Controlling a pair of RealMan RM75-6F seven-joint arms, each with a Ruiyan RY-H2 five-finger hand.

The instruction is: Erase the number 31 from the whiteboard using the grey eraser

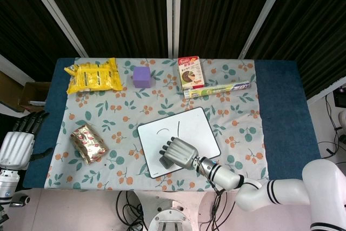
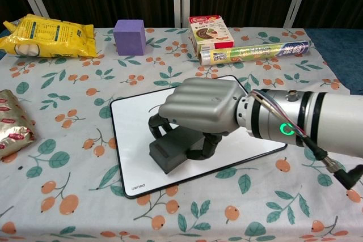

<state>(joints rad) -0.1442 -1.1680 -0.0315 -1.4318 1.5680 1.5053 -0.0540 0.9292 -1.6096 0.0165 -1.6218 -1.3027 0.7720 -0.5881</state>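
The whiteboard lies on the flowered cloth near the table's front. Two dark pen strokes remain at its far left part; one stroke shows in the chest view. My right hand grips the grey eraser from above, and the eraser rests on the board's near left part. My left hand hangs off the table's left edge, holding nothing, fingers apart.
A foil snack bag lies left of the board. At the back are a yellow packet, a purple cube, a small box and a wrap roll.
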